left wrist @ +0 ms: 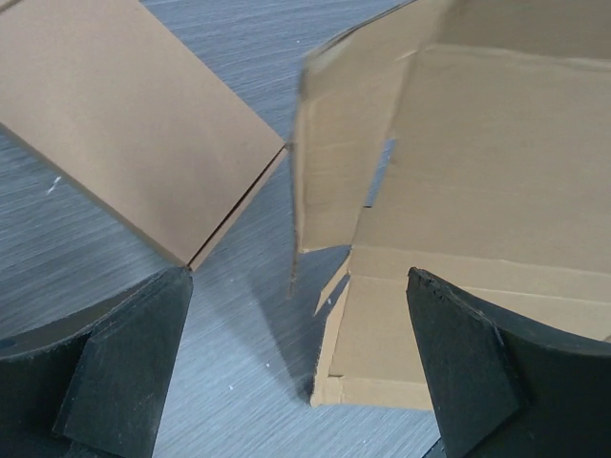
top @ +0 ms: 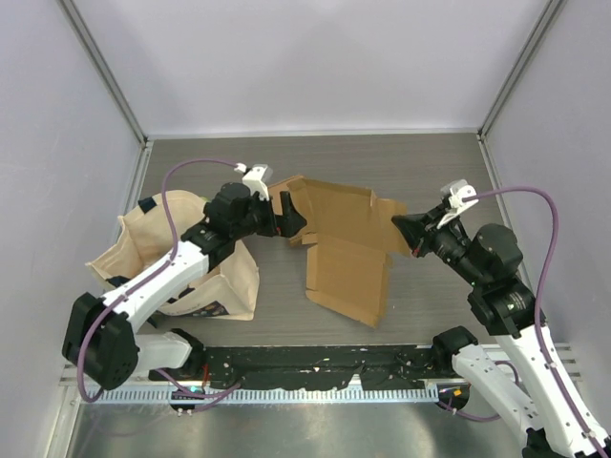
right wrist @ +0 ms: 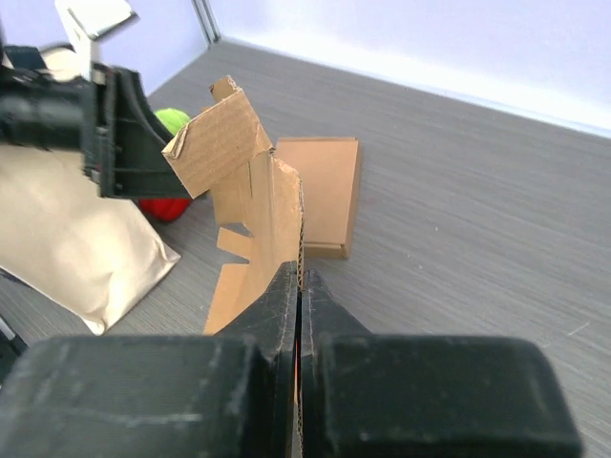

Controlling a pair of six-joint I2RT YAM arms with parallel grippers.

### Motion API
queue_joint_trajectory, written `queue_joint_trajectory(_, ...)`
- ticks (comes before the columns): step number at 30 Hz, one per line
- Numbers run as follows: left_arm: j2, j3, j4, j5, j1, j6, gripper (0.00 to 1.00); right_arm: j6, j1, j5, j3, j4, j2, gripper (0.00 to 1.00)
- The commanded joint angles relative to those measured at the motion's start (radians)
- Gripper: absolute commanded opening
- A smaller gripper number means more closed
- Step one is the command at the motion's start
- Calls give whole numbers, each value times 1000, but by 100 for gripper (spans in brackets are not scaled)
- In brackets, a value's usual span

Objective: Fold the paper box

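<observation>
Right end effector pinches the paper box edge, left end effector stands spread at the opposite flap; folding appears largely unfinished.

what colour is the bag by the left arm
Cream bag, clearest in the top external view.

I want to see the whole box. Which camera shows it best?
The top camera: the whole box is visible. Left wrist shows only flaps; right wrist sees it edge-on, pinched in the right end effector.
</observation>
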Motion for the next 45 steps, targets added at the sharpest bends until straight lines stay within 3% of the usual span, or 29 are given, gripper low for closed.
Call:
queue_joint_trajectory(1, 76, -22, 206, 80, 19, -41, 98, 33, -3, -10, -7, 91, -41, 1)
queue_joint_trajectory(4, 120, -23, 290, 113, 41, -59, 91, 38, -3, -15, -13, 97, -64, 1)
queue_joint_trajectory(8, 148, -6, 370, 132, 44, -58, 64, 45, -3, -42, -20, 97, -75, 1)
queue_joint_trajectory(10, 155, -12, 398, 133, 44, -52, 59, 53, -3, -48, -27, 99, -85, 1)
queue_joint_trajectory(12, 168, -11, 419, 123, 44, -49, 62, 65, -1, -61, -38, 104, -94, 1)
queue_joint_trajectory(13, 186, -3, 421, 121, 44, -49, 77, 68, -3, -64, -40, 105, -98, 1)
queue_joint_trajectory(14, 197, 3, 421, 126, 46, -47, 79, 77, -1, -74, -40, 105, -99, 1)
queue_joint_trajectory(21, 306, 58, 464, 132, 50, -44, 77, 88, -3, -97, -27, 122, -98, 1)
queue_joint_trajectory(24, 341, 83, 518, 187, 59, -60, 60, 88, -3, -99, -27, 117, -93, 1)
queue_joint_trajectory(27, 337, 95, 512, 201, 58, -43, 28, 82, -1, -76, -18, 87, -90, 1)
queue_joint_trajectory(28, 330, 121, 428, 190, 58, -18, 7, 76, -3, 12, -7, 61, -85, 2)
queue_joint_trajectory(29, 324, 130, 392, 176, 58, -4, 4, 81, -3, 80, 12, -34, -43, 19)
queue_joint_trajectory(31, 286, 133, 299, 149, 47, 29, 3, 85, -3, 254, 136, -163, 35, 38)
queue_joint_trajectory(33, 254, 118, 262, 121, 47, 55, 2, 61, -3, 297, 277, -313, 158, 60)
queue_joint_trajectory(35, 217, 100, 234, 129, 44, 69, 1, 4, -3, 205, 353, -369, 226, 64)
queue_joint_trajectory(36, 211, 100, 214, 135, 41, 77, 1, -10, 0, 196, 417, -399, 261, 73)
queue_joint_trajectory(40, 179, 98, 163, 179, 17, 124, 0, -119, 22, 136, 546, -423, 399, 80)
queue_joint_trajectory(45, 177, 130, 113, 259, 3, 186, 0, -318, 37, -123, 612, -347, 530, 85)
